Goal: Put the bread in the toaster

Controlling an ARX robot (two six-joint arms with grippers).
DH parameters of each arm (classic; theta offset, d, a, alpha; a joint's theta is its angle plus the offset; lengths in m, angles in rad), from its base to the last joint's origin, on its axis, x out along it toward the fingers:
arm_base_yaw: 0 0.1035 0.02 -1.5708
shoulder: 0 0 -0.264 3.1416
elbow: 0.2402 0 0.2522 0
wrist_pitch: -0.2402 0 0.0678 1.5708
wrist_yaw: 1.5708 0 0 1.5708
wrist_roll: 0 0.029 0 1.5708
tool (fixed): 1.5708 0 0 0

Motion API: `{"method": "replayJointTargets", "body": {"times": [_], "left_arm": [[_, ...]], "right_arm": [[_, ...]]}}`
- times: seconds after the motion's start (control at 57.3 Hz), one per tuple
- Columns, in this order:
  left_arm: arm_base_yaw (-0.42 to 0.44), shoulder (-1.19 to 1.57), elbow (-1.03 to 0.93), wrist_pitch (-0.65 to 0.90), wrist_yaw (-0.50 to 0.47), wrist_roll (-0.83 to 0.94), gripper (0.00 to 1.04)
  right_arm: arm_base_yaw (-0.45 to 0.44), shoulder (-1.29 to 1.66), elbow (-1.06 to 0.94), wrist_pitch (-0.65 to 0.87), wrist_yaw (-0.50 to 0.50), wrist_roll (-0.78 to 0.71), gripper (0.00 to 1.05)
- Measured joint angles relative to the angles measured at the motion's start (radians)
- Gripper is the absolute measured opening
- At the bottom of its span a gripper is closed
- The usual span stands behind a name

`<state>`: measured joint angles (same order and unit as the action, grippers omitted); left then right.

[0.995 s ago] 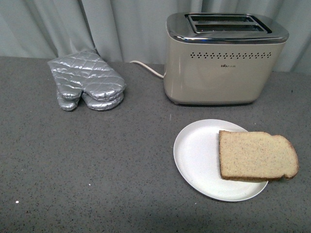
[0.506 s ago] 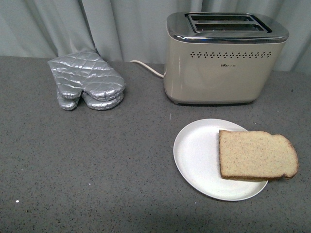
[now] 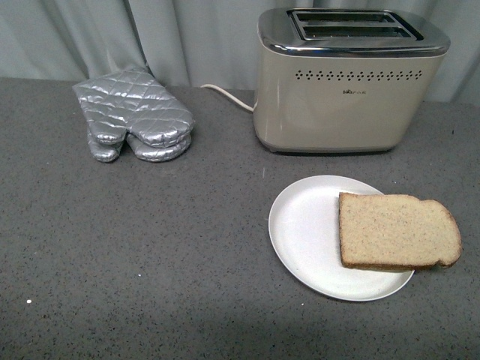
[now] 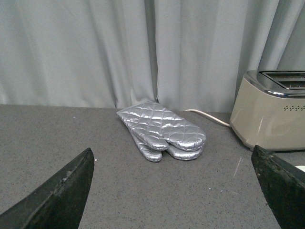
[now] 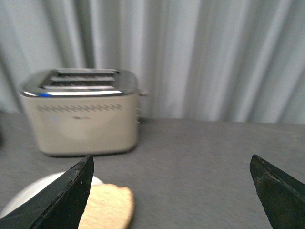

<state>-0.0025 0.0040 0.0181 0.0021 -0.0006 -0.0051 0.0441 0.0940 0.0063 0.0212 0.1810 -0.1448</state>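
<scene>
— Where is the bread [image 3: 397, 231] seen?
— It is laid flat on the right part of the white plate [image 3: 304, 229], its rounded end carried past the rim. The toaster [image 3: 345, 90] is stood just behind the plate on the grey table [image 3: 150, 247], slots upward.
— And the grippers?
— They are shown by the wrist views only. The left gripper [image 4: 172, 150] is held spread wide with nothing between the jaws, and the silver oven mitts [image 4: 162, 130] and white cord [image 4: 207, 116] are framed beyond it. The right gripper [image 5: 171, 157] is likewise parted and empty; in that view the bread and toaster are rendered blurred
</scene>
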Motion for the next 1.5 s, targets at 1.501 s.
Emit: {"method": "replayJointTargets", "body": {"times": [1.501], "left_arm": [[0.000, 0.000, 0.000, 0.000, 0.000, 0.000, 0.98]], "right_arm": [[-0.127, 1.978, 0.815, 0.122, -0.636, 0.328, 0.55]]}}
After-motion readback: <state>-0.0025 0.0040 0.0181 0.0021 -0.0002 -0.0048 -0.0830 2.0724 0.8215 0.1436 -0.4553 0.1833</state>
